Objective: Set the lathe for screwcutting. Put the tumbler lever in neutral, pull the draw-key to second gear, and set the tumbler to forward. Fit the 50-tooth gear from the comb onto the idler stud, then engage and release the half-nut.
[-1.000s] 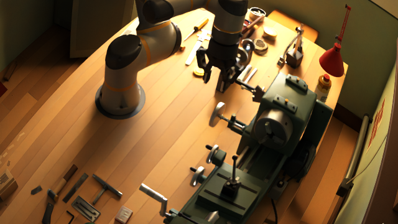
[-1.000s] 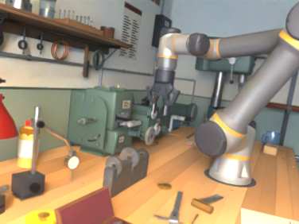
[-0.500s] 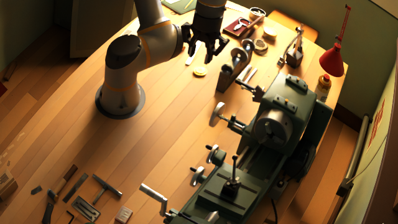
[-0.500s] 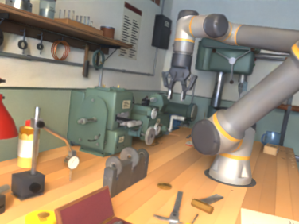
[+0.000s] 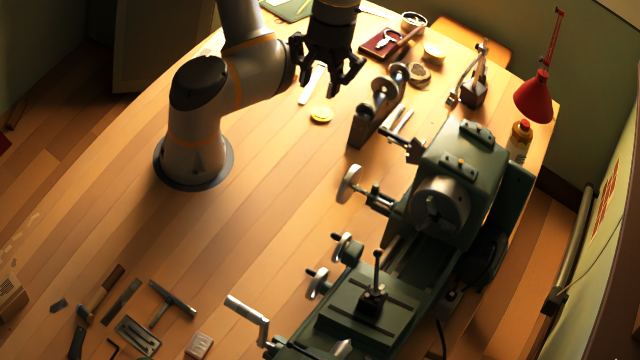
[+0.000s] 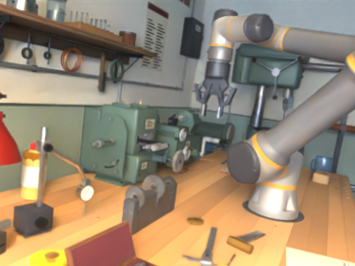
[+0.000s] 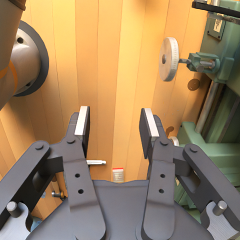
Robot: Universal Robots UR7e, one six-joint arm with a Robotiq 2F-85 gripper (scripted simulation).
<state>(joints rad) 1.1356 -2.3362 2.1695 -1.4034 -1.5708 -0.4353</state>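
The comb [image 5: 369,116] [image 6: 150,202], a dark slotted block with round grey gears standing in it, sits on the bench just off the headstock end of the green lathe [image 5: 440,200] [image 6: 127,141]. High above the bench and to the robot-base side of the comb hangs my gripper [image 5: 327,82] [image 6: 211,109] [image 7: 113,125], open and holding nothing. A brass-coloured gear [image 5: 322,114] [image 6: 194,220] lies flat on the bench below it. A large grey handwheel [image 5: 348,183] [image 7: 168,59] sticks out from the lathe's front. The tumbler lever, draw-key and idler stud are too small to pick out.
A red case [image 5: 382,42] [image 6: 101,247] lies at the bench's far end with small tins and a dial-gauge stand [image 5: 472,82] [image 6: 35,207]. A red lamp [image 5: 535,97] and an oil bottle [image 5: 520,137] stand behind the lathe. Hand tools [image 5: 125,315] lie at the near corner.
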